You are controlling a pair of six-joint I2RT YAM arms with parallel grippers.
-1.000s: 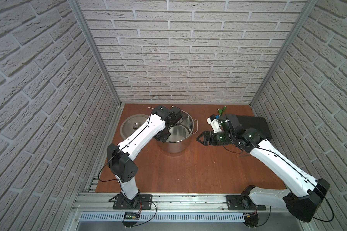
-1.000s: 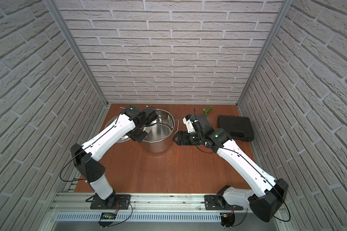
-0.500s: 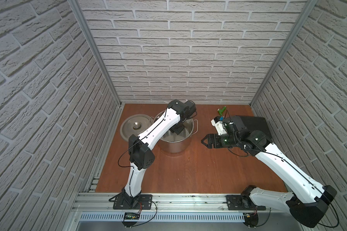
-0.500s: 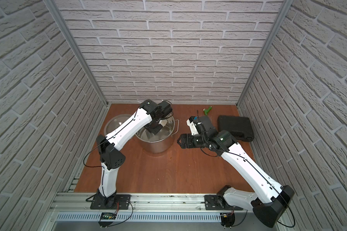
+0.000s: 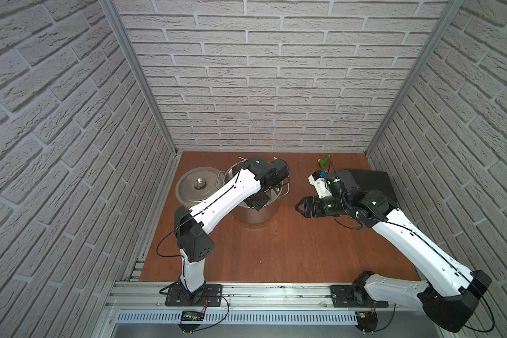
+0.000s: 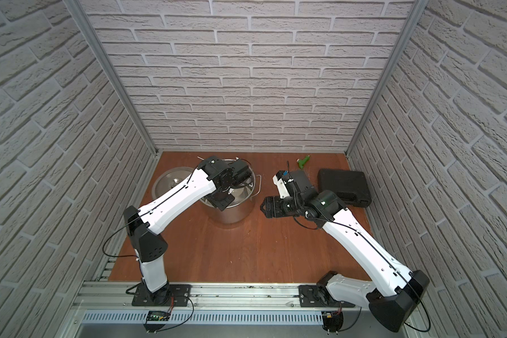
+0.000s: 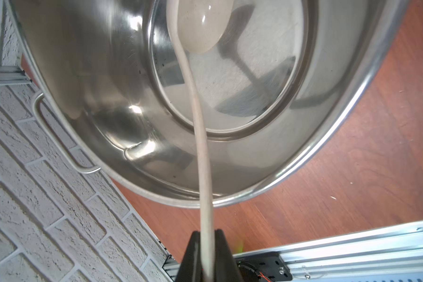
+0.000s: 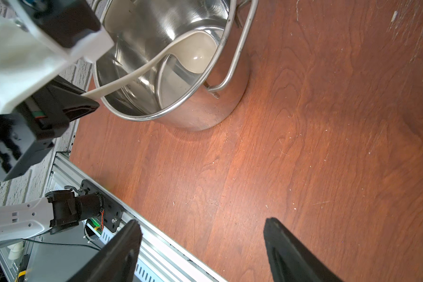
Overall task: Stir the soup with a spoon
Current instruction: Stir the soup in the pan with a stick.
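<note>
The spoon is thin, light plastic. Its long handle bows, so expect flex and possible slip under side load. The bowl sits low inside the pot, well beyond the fingertips. The left gripper is clamped on the handle near its end, outside the rim. A hold nearer the bowl would be stiffer. The right gripper has its fingers apart and empty, near the pot.

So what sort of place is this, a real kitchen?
Probably not a kitchen, more likely a small robot test booth. Brick-patterned panels wall in a wooden tabletop. Two robot arms are bolted to a metal rail at its front edge, and a steel pot and lid stand on it.
</note>
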